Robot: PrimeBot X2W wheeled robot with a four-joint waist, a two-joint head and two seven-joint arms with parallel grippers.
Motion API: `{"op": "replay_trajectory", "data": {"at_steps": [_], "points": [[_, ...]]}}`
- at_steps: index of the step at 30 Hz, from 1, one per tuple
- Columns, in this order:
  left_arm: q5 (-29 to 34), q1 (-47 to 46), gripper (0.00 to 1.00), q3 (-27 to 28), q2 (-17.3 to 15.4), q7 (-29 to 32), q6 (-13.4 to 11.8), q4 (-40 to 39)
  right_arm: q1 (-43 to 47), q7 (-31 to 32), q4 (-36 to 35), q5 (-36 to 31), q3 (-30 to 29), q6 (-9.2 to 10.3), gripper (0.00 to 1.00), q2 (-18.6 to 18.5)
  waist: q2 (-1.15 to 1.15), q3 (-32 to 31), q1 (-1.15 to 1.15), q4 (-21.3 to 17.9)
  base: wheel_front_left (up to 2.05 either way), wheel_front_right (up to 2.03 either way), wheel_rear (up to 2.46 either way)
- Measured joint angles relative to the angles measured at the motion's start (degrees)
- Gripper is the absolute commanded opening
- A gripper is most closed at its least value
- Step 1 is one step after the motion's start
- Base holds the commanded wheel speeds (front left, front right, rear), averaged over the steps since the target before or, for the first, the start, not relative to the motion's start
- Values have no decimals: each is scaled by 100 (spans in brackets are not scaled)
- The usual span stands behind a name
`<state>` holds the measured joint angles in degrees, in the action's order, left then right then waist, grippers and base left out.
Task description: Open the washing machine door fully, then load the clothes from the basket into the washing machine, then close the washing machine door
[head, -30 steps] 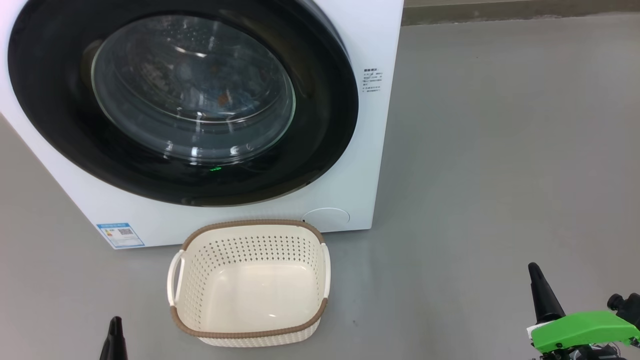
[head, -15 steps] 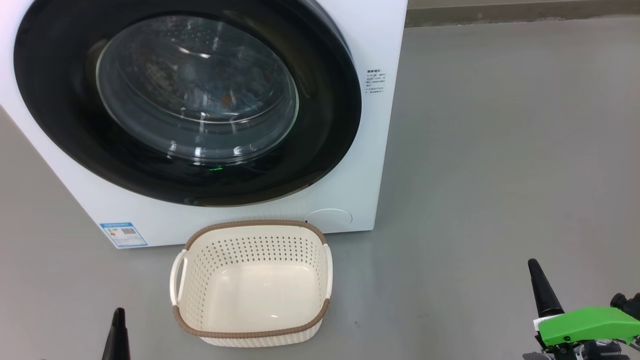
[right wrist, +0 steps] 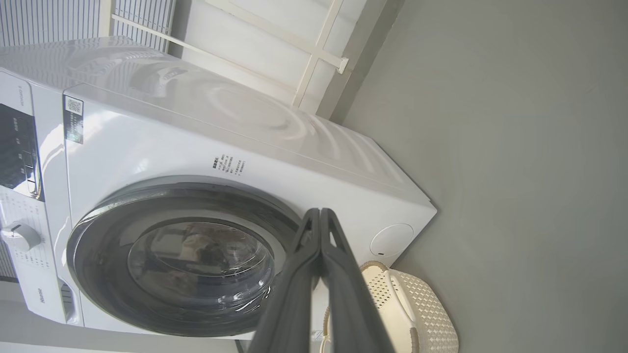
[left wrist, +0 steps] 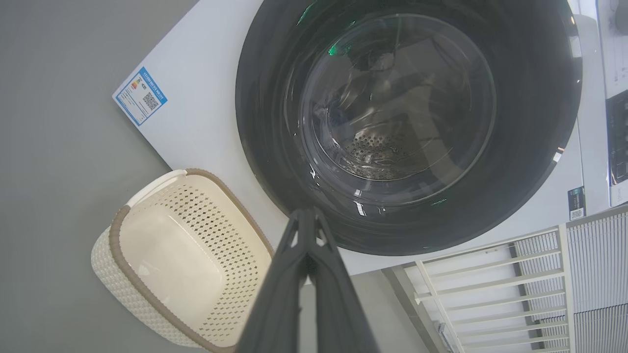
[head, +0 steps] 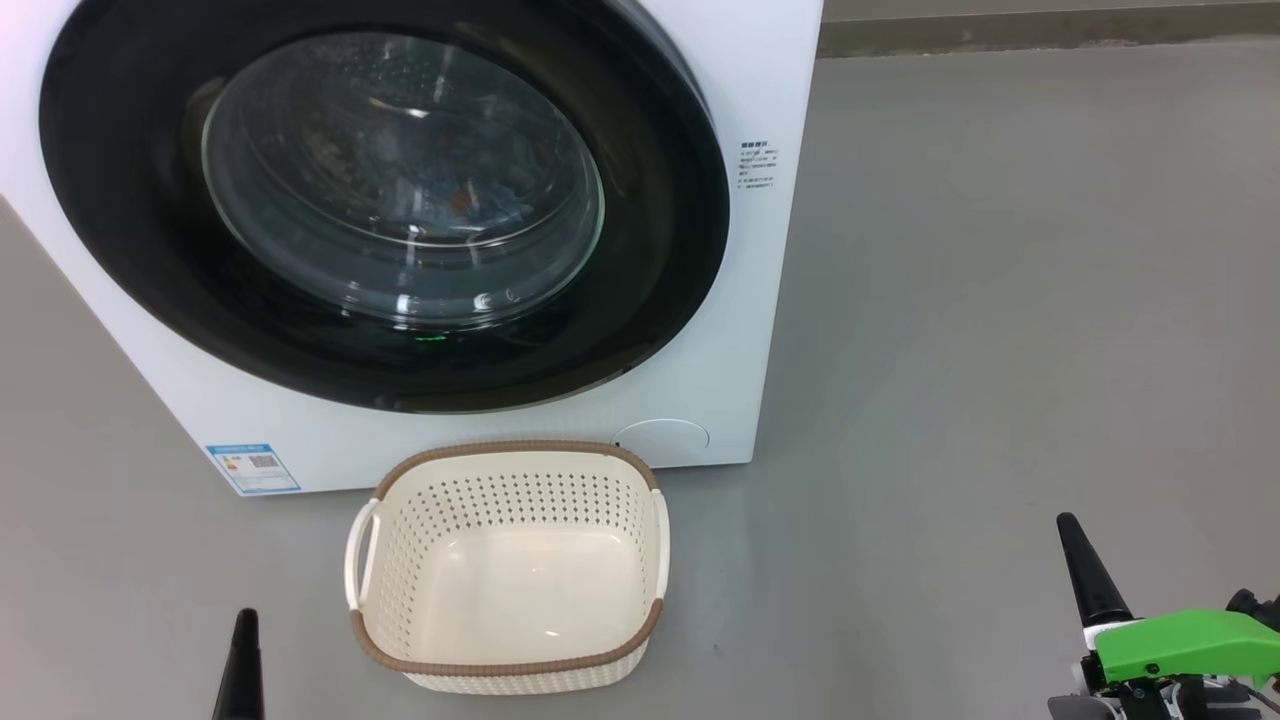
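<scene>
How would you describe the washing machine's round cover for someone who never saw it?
Find the white washing machine and look at its front's bottom right corner, below the black door. The round cover is a plain white disc there, behind the basket; the other bottom corner has a blue label sticker instead.

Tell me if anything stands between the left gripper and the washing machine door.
Nothing visible does. The left gripper has bare floor up to the washing machine door; the empty basket sits off to its right, below the door.
</scene>
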<state>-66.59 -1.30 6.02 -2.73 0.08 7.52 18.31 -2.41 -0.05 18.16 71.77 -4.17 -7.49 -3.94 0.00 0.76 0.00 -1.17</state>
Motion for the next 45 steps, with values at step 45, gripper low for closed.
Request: {"op": "replay_trajectory", "data": {"at_steps": [45], "points": [[-2512, -246, 0, -99, 37, 605, 0, -249, -126, 627, -244, 2015, -334, 1, 0, 146, 0, -58, 0, 117, 0, 0, 0]]}}
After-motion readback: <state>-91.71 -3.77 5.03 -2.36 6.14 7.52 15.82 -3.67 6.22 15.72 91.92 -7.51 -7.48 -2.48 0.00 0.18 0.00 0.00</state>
